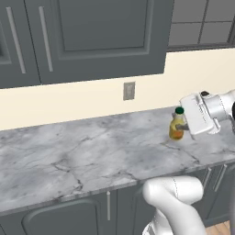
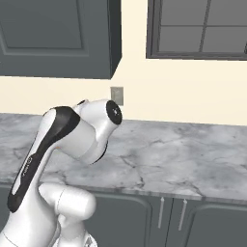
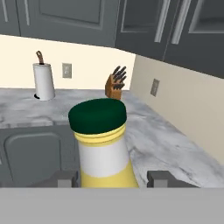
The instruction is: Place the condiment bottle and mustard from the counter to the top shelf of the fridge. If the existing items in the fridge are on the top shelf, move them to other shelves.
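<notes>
Fingers (image 3: 70,178) narrowly parted, pinching the upright mustard (image 1: 177,125) at its sides over the counter (image 1: 92,147).

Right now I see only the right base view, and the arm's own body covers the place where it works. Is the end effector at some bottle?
Observer: Yes. In the left base view the end effector is at the mustard, which is upright over the counter. I cannot tell whether it is lifted.
Operator: Is it closed on the bottle?
Observer: In the hand view the mustard sits between the two fingertips, which meet its sides, so it looks gripped.
Operator: Does anything stand beyond it?
Observer: In the hand view a knife block and a paper towel roll stand farther along the counter, well apart from the bottle.
</notes>
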